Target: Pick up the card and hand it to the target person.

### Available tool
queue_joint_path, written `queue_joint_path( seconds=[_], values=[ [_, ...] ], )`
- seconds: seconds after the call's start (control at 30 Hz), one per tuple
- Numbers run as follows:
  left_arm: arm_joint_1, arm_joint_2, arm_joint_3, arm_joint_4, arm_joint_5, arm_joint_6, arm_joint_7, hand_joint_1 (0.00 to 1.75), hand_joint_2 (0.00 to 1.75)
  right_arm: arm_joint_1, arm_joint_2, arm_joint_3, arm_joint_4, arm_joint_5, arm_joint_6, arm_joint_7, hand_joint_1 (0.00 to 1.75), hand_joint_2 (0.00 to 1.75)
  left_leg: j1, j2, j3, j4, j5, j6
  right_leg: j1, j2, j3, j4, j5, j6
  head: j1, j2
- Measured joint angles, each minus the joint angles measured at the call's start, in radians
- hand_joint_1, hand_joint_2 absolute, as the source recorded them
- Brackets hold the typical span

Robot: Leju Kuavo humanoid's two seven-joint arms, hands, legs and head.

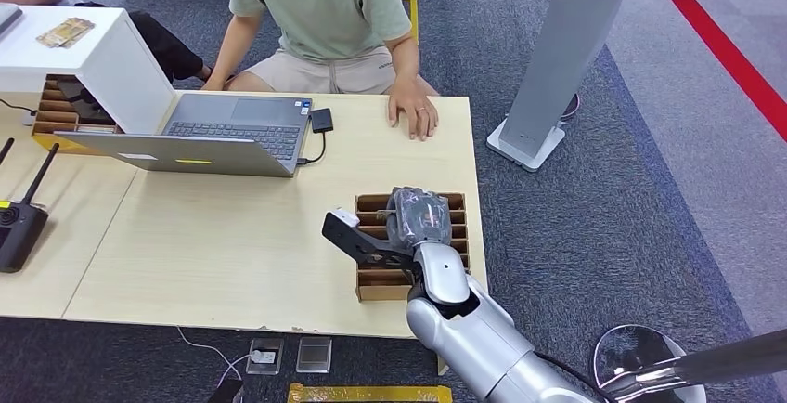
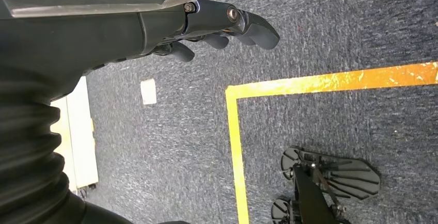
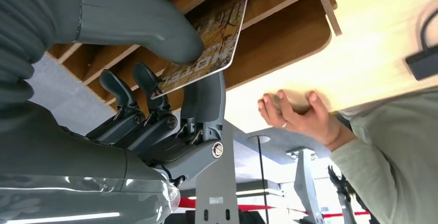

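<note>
R hand (image 1: 419,219) down over slotted wooden card rack (image 1: 459,236) at near-right corner of light wood table (image 1: 232,236). Thumb (image 3: 150,25) pressed on printed face of card (image 3: 214,43), a dark finger (image 3: 206,97) behind it: card pinched, upper part still between rack's dividers. Other fingers curled just beside, not touching card as far as visible. Card brownish w/ white lettering, tilted.

L hand (image 2: 217,25) hanging over grey carpet (image 2: 335,33) near yellow floor tape (image 2: 320,82); fingers loosely curled, holding nothing.

Person in green shirt (image 1: 320,4) seated across table, hand (image 1: 413,110) flat on far edge, well apart from rack. Open laptop (image 1: 223,134) mid-table, white box (image 1: 83,55) to far left, black remote w/ antennas (image 1: 19,222) at left edge.
</note>
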Motion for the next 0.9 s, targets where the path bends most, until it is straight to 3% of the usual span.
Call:
queue_joint_path(
  seconds=[0.3, 0.53, 0.7, 0.9],
  values=[
    [0.003, 0.000, 0.000, 0.000, 0.009, -0.004, -0.007, 0.00, 1.75, 0.052, -0.083, -0.048, -0.291, 0.006, -0.073, 0.000, 1.50, 1.75, 0.000, 0.000, 0.000, 0.000, 0.000, 0.000, 0.000, 0.000, 0.000, 0.000, 0.000, 0.000, 0.000, 0.000],
    [0.003, 0.000, 0.000, 0.000, 0.009, -0.013, -0.012, 0.00, 1.75, 0.108, -0.145, -0.081, -0.473, -0.057, -0.057, -0.008, 1.50, 1.75, 0.000, 0.000, 0.000, 0.000, 0.000, 0.000, 0.000, 0.000, 0.000, 0.000, 0.000, 0.000, 0.000, 0.000],
    [0.002, 0.000, 0.000, 0.000, -0.004, -0.027, -0.019, 0.00, 1.75, 0.095, -0.149, -0.082, -0.466, -0.110, -0.036, -0.084, 1.50, 1.75, 0.000, 0.000, 0.000, 0.000, 0.000, 0.000, 0.000, 0.000, 0.000, 0.000, 0.000, 0.000, 0.000, 0.000],
    [-0.002, -0.001, -0.001, 0.000, -0.028, -0.031, -0.042, 0.00, 1.75, -0.028, -0.091, -0.080, -0.268, -0.185, -0.073, -0.258, 1.50, 1.75, 0.000, 0.000, 0.000, 0.000, 0.000, 0.000, 0.000, 0.000, 0.001, 0.001, 0.000, 0.000, 0.000, 0.000]
  ],
)
